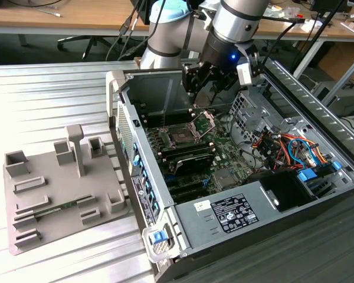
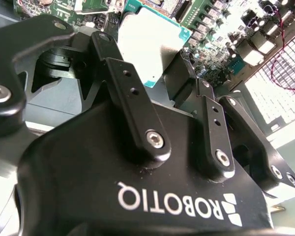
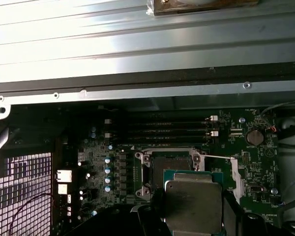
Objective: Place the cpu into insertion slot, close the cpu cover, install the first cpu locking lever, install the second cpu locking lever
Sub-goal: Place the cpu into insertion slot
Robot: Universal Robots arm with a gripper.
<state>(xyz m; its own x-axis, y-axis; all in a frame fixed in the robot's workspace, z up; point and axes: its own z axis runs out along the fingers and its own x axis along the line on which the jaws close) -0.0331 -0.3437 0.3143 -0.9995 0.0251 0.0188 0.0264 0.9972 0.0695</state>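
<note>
The cpu (image 3: 193,199), a small square chip with a silvery top, sits between my gripper's (image 3: 193,209) black fingers (image 3: 156,209), which are shut on its edges. It appears in the second wrist view as a pale square (image 2: 147,44) between the fingers (image 2: 108,59). In the first wrist view the cpu hangs above the board, overlapping one side of the dark insertion slot (image 3: 169,169). In the exterior view my gripper (image 1: 202,88) hovers over the open computer case. The insertion slot (image 1: 182,137) lies bare below, and the cpu cover (image 1: 204,122) stands tilted up behind it.
Black memory slots (image 1: 192,154) run beside the socket. Coloured cables (image 1: 283,147) and a power supply (image 1: 236,212) fill the case toward the exterior view's right. The case walls (image 1: 130,118) rise around the board. A grey fixture plate (image 1: 59,188) lies on the slatted metal table at the exterior view's left.
</note>
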